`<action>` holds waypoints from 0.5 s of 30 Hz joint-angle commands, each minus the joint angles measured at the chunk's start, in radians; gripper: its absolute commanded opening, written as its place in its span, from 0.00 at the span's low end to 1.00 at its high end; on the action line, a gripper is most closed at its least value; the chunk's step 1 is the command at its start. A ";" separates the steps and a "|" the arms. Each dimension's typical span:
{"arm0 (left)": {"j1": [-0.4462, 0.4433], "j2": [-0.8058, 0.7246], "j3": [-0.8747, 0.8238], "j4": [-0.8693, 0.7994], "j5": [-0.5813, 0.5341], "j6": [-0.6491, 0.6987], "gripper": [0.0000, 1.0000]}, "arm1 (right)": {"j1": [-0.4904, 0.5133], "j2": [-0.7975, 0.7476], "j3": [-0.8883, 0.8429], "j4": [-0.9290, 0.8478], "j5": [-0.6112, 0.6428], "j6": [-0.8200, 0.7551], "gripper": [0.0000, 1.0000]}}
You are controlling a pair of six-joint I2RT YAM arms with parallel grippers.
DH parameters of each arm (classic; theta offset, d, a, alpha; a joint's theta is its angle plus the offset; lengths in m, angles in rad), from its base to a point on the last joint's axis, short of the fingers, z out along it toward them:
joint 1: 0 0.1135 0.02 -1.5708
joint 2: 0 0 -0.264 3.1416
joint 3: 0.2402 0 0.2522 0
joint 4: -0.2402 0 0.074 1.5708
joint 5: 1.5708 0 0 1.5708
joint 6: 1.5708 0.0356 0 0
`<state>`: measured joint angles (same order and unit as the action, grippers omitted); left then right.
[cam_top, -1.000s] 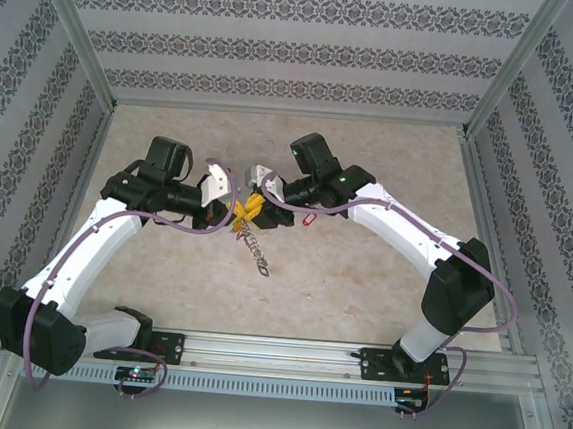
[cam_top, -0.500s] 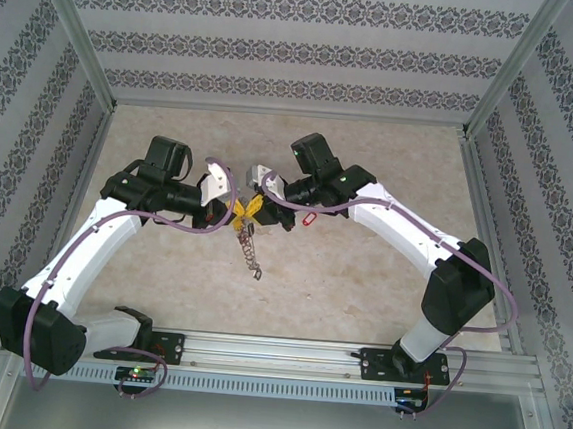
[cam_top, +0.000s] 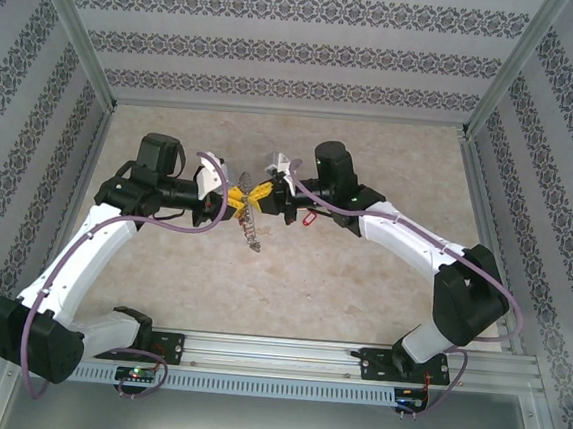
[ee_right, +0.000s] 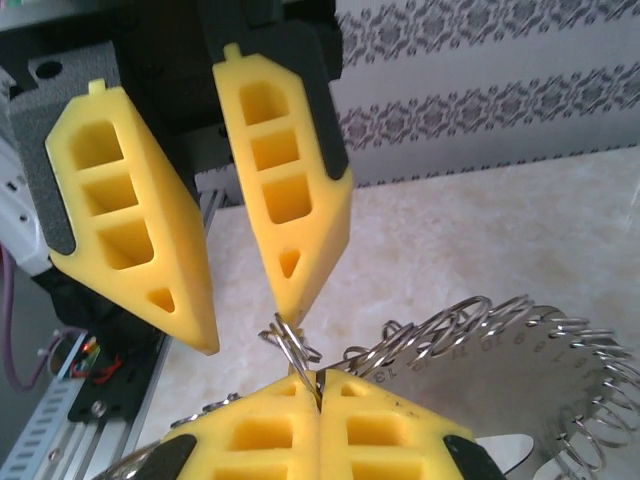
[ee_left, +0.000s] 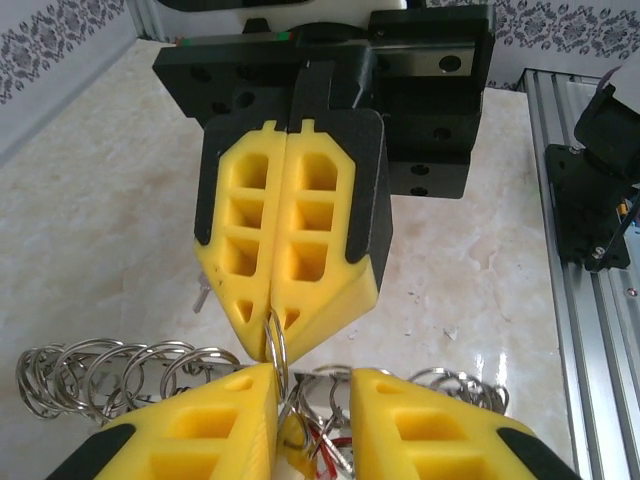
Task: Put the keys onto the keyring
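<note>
While your right pincer [ee_right: 318,385] is clamped shut on the keyring [ee_right: 292,342], whose coils trail lower right over the worktop [ee_right: 520,230], its pinched loop stands just under your parted left pincer [ee_right: 245,328], upper left.

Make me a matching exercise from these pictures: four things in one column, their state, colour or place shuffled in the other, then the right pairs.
Column one:
1. left pincer
2. right pincer
3. keyring
4. red tag

Column two:
A. shut on the keyring
B. silvery grey
C. on the table beside the right arm
D. jaws apart

Pairs: 1-D, 2-A, 3-B, 4-C.
</note>
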<state>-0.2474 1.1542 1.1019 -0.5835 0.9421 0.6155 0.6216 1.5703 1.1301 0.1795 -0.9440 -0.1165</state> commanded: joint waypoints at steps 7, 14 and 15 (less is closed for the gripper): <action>0.007 -0.014 -0.027 0.057 0.075 -0.053 0.21 | -0.024 -0.047 -0.052 0.285 0.022 0.127 0.00; 0.007 0.000 -0.014 0.073 0.048 -0.081 0.19 | -0.008 -0.046 -0.055 0.299 0.019 0.127 0.00; 0.007 0.001 -0.012 0.070 0.046 -0.082 0.19 | -0.005 -0.045 -0.053 0.301 0.017 0.127 0.00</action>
<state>-0.2401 1.1538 1.0904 -0.5087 0.9543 0.5549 0.6113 1.5600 1.0714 0.3634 -0.9436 -0.0032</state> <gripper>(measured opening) 0.192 0.049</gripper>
